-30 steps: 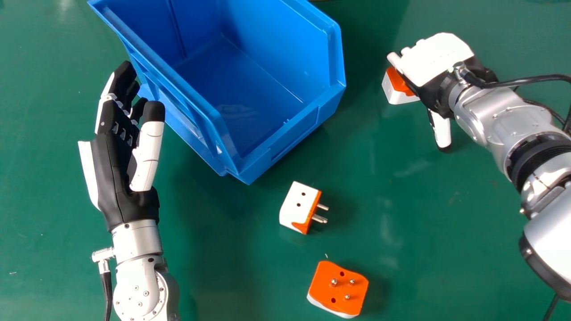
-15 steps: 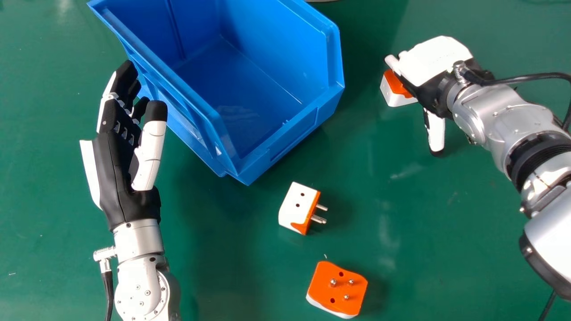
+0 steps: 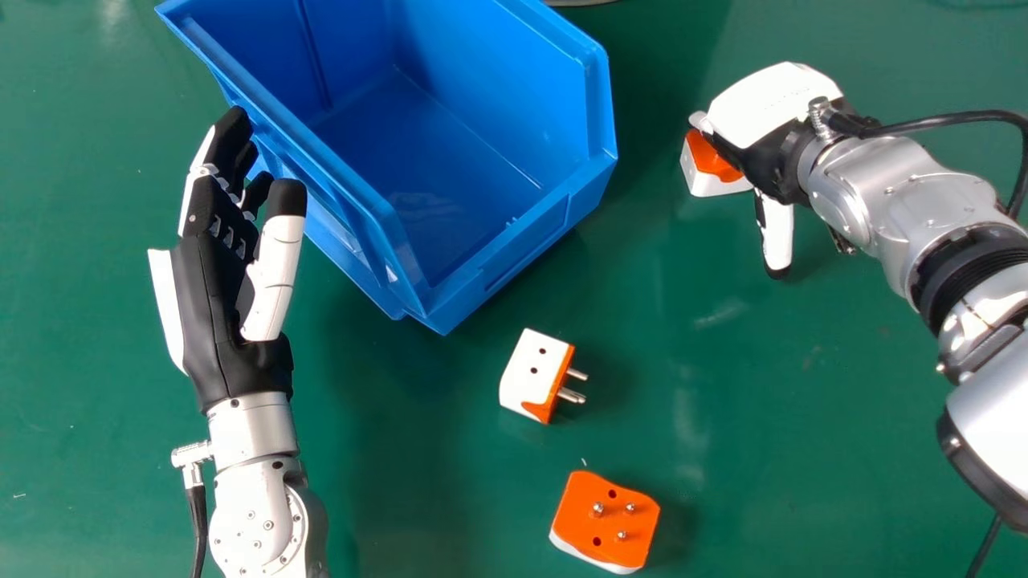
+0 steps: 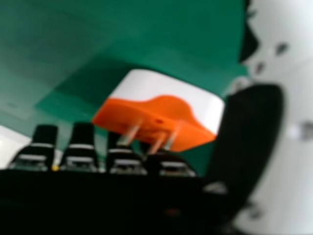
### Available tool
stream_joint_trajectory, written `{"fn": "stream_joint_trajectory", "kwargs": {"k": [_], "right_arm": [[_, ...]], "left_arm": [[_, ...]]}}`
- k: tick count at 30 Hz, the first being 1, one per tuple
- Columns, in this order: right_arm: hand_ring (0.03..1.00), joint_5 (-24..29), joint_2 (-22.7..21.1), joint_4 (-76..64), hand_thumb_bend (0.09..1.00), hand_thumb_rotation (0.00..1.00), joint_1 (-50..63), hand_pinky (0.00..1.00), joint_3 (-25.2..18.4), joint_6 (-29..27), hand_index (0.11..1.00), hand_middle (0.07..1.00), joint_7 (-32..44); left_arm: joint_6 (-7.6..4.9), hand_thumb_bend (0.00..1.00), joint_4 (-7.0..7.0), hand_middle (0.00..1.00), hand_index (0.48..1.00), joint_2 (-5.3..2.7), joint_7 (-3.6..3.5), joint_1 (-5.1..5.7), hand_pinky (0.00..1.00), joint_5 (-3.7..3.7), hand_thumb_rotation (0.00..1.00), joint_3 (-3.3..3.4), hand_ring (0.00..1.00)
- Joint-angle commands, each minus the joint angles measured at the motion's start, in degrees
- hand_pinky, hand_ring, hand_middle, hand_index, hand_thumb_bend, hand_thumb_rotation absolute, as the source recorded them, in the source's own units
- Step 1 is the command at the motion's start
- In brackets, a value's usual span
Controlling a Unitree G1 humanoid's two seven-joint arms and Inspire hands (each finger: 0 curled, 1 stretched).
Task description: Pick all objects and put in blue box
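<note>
Green desk (image 3: 401, 482) has blue box (image 3: 514, 88), sideways plug (image 3: 528, 369), prongs-up plug (image 3: 610, 526). Left hand (image 3: 210, 305) spread. Right hand (image 3: 767, 108) loosely spread at third plug (image 3: 705, 175).

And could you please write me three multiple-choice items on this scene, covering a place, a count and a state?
1. Where is the right hand? A: by an adapter, right of the blue box; B: inside it; C: left of it.
2. How many adapters are outside the box? A: two; B: five; C: three.
3. The adapter nearest the head view's bottom edge has its pins: A: down; B: up.

1A: the hand partly covers that adapter.
2C: one there, one mid-view, one below.
3B: pins rise from its orange face.
</note>
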Motion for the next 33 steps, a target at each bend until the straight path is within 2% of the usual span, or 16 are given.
{"fn": "stream_joint_trajectory", "kwargs": {"k": [1, 5, 10, 15, 22, 28, 33], "right_arm": [[0.845, -0.8, 0.3, 0.9, 0.83, 0.14, 2.4, 0.8, 1.1, -1.8, 0.832, 0.888, 1.4], [0.825, -1.4, -0.1, 0.9, 0.823, 0.12, 2.6, 0.77, 1.9, -1.5, 0.818, 0.874, -1.4], [0.774, -0.9, -0.1, 1.3, 0.798, 0.11, 2.4, 0.71, 2.1, -1.1, 0.779, 0.825, -1.2], [0.758, -0.6, -0.4, 1.2, 0.787, 0.1, 2.5, 0.7, 1.9, -1.5, 0.769, 0.805, -2.9], [0.653, -0.8, -1.2, 0.9, 0.762, 0.06, 3.6, 0.56, 1.9, -3.2, 0.71, 0.725, -10.4], [0.568, -2.9, -2.0, 0.8, 0.655, 0.03, 4.4, 0.48, 3.4, -4.0, 0.685, 0.657, -17.7], [0.529, -4.6, -2.2, 1.2, 0.578, 0.01, 4.2, 0.41, 4.4, -3.3, 0.663, 0.589, -18.8]], "left_arm": [[-1.35, 0.84, -0.95, 0.9, 0.835, 0.18, -0.02, -0.53, 0.88, 0.6, 0.68, -0.4, 0.91], [-1.02, 0.84, -1.01, 0.9, 0.834, 0.22, 0.39, -0.34, 0.88, 0.75, 0.68, -0.37, 0.91], [-1.02, 0.85, -0.81, 0.9, 0.833, 0.21, 0.34, -0.46, 0.88, 0.53, 0.68, -0.3, 0.91], [-0.87, 0.85, -0.72, 0.9, 0.834, 0.31, -0.14, -0.56, 0.88, 0.31, 0.67, -0.35, 0.91], [-0.83, 0.85, -0.88, 0.9, 0.831, 0.32, -0.18, -0.49, 0.88, -0.08, 0.67, -0.11, 0.91], [-0.88, 0.85, -0.93, 0.9, 0.829, 0.53, -0.11, -0.32, 0.88, 0.23, 0.67, -0.09, 0.91], [-0.89, 0.86, -1.1, 0.9, 0.831, 0.5, -0.68, -0.14, 0.88, -0.18, 0.67, -0.1, 0.91]]}}
